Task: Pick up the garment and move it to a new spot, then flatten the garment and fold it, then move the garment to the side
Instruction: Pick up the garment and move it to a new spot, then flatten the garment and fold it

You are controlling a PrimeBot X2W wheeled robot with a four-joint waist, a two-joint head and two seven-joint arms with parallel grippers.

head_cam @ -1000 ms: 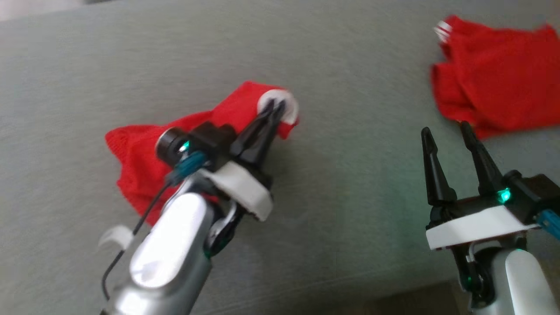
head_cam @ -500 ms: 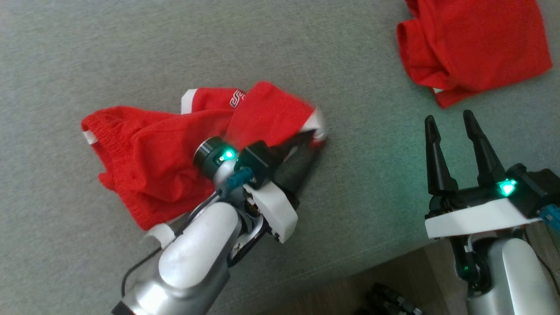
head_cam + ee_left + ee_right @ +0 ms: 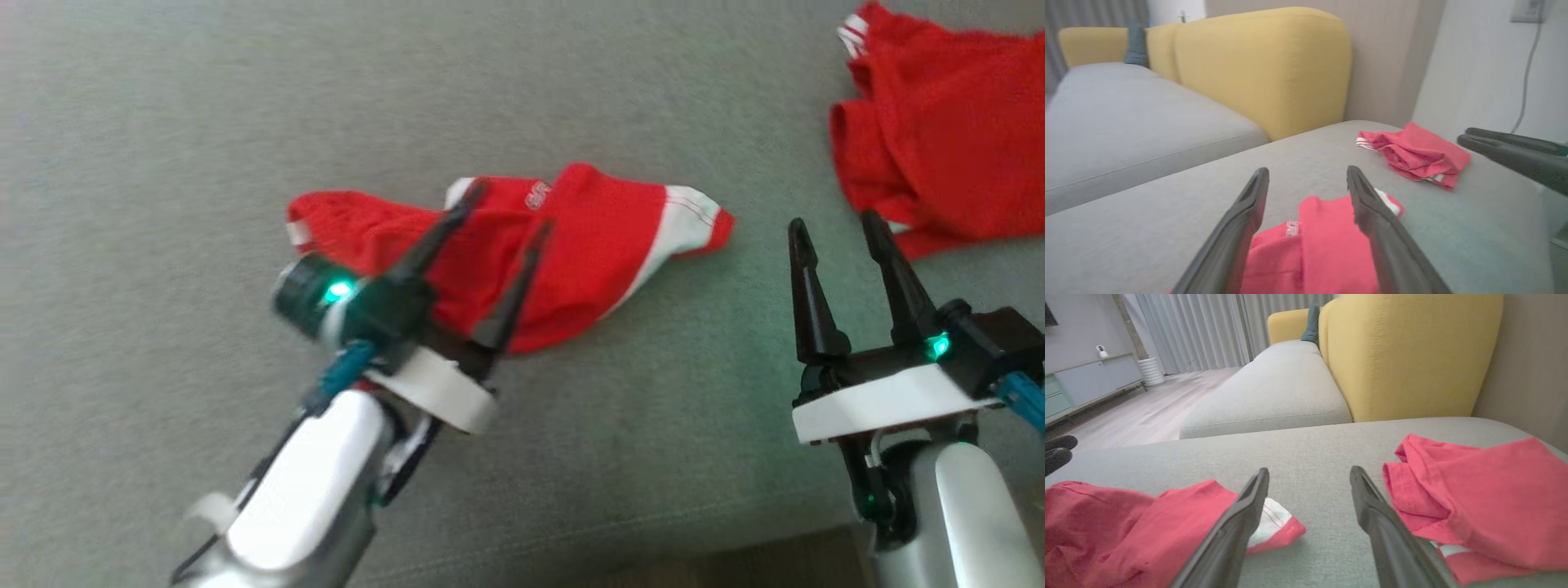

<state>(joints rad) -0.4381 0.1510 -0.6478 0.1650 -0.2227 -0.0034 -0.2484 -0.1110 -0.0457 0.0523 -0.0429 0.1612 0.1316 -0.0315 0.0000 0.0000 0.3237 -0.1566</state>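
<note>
Two red pieces of clothing lie on a grey sofa seat (image 3: 163, 122). The garment (image 3: 588, 245), red with white trim and a small white logo, lies crumpled near the middle of the seat in the head view. Its white-edged corner points toward the robot's right.

The left gripper (image 3: 508, 209) hangs over the middle of the garment, its two dark fingers spread wide with no cloth pinched between them. Whether the tips touch the fabric cannot be told. In the left wrist view the left gripper (image 3: 1308, 170) frames the garment (image 3: 1323, 245), which lies below and between the parted fingers.

The right gripper (image 3: 833, 220) stands over bare seat to the right of the garment and apart from it, its fingers likewise wide and empty. In the right wrist view the right gripper (image 3: 1309, 470) points at the grey strip between the garment (image 3: 1126, 522) on that view's left and the second red garment (image 3: 1486, 506) on its right.

The second red garment (image 3: 939, 163) is bunched at the upper right of the head view, well apart from the garment, and appears beyond it in the left wrist view (image 3: 1417, 155). The right gripper (image 3: 1465, 135) enters that view from its right edge. Behind the seat rise a yellow backrest (image 3: 1265, 69) and a teal cushion (image 3: 1135, 45).
</note>
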